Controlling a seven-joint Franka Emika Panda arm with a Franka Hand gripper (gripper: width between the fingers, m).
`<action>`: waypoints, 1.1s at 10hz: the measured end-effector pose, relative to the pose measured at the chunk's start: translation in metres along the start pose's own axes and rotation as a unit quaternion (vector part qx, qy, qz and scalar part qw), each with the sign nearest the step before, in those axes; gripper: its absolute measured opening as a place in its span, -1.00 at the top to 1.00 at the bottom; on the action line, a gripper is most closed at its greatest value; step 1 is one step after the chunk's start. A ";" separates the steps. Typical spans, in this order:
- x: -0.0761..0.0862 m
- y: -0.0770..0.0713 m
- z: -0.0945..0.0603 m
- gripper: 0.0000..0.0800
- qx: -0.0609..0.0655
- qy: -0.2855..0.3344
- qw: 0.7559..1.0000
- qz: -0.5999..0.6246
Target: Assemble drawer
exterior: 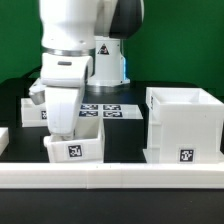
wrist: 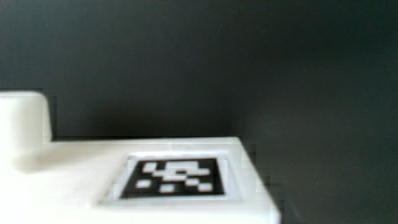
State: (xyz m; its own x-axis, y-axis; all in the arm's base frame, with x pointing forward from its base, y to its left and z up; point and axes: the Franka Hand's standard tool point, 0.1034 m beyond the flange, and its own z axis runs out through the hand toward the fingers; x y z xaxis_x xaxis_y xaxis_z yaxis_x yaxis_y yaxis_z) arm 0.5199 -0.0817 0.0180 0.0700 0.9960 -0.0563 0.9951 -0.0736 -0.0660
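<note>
The large cube-shaped drawer casing [exterior: 185, 122] stands open-topped at the exterior view's right, with a tag on its front. A small white tray [exterior: 75, 149] with a front tag sits near the front bar. A second tray [exterior: 33, 110] lies behind it at the left. My gripper [exterior: 65, 128] reaches straight down into the near tray's left side; its fingers blend with the white plastic, so their gap is unclear. The wrist view shows a white tagged tray face [wrist: 178, 178] close up, with a raised white part [wrist: 22, 125] beside it, and no fingers.
The marker board [exterior: 108, 110] lies on the black table between the trays and the casing. A long low white border bar [exterior: 110, 178] runs along the front. Another white piece [exterior: 3, 138] shows at the far left edge. The robot base [exterior: 105, 55] stands behind.
</note>
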 end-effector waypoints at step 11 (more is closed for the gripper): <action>0.019 0.006 0.002 0.89 -0.032 -0.005 0.999 -0.025</action>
State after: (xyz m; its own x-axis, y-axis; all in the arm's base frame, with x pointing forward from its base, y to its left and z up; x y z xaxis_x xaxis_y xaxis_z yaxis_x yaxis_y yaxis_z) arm 0.5274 -0.0631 0.0147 0.0194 0.9978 -0.0641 0.9998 -0.0197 -0.0052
